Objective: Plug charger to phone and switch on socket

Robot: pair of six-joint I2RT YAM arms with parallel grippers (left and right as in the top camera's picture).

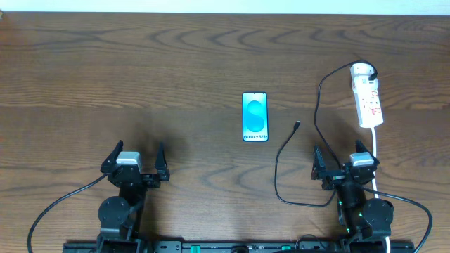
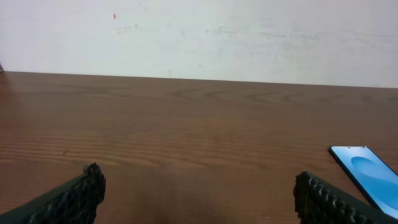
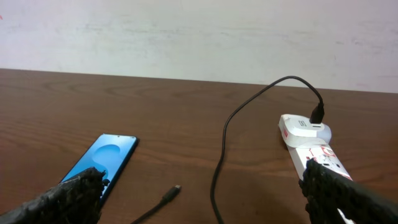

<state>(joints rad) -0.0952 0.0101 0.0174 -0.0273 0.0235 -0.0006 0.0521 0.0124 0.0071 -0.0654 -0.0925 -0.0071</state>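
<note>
As it lies flat, phone (image 1: pixel 255 117) reads "Galaxy S25+"

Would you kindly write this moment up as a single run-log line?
left gripper open, empty | right gripper open, empty | charger tip loose beside phone | plug at socket end

Phone (image 1: pixel 255 117), overhead view: one line of small lettering across the near end of the blue screen, reading "Galaxy S25+". In the right wrist view that end of the screen sits behind the hand's finger, so the line can't be read. Socket (image 1: pixel 368 98): red marks on the white casing in the overhead and right wrist views, too small and blurred to make out.
</note>
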